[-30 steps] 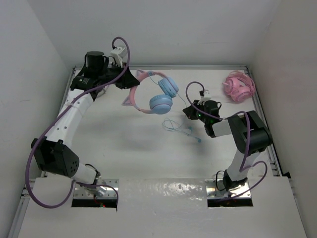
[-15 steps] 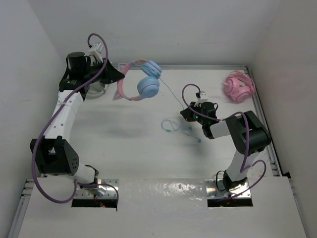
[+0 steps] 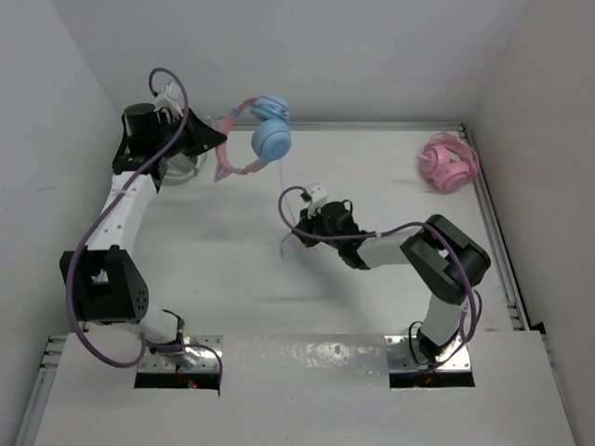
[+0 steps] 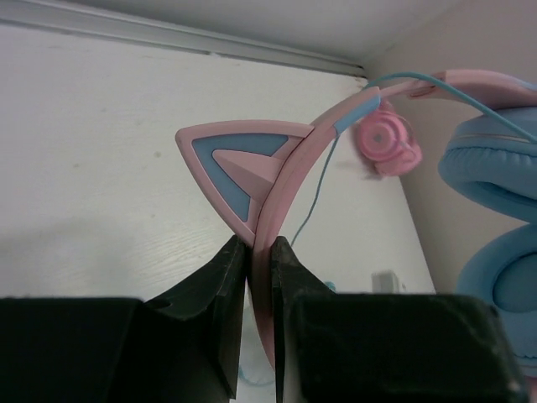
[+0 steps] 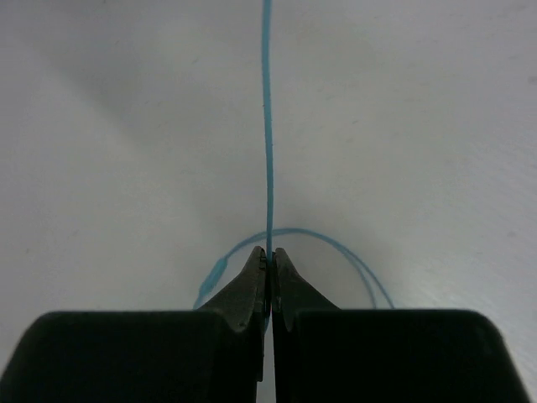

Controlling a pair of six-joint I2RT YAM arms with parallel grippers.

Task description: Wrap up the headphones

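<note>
Gripping the headphones (image 3: 270,141) by the headband (image 4: 304,149) in the closed left hand (image 4: 260,248), raised at far left; pinching the cable (image 5: 268,126) in the closed right hand (image 5: 269,257) near the tabletop (image 3: 204,251). Wind slowly, with cable taut.

I see my right gripper (image 5: 269,256) pinching the taut light blue cable (image 5: 267,126), slack looped just beyond its fingertips.

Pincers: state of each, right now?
Left pincer: closed on the headband of the headphones.
Right pincer: closed on the cable.
</note>
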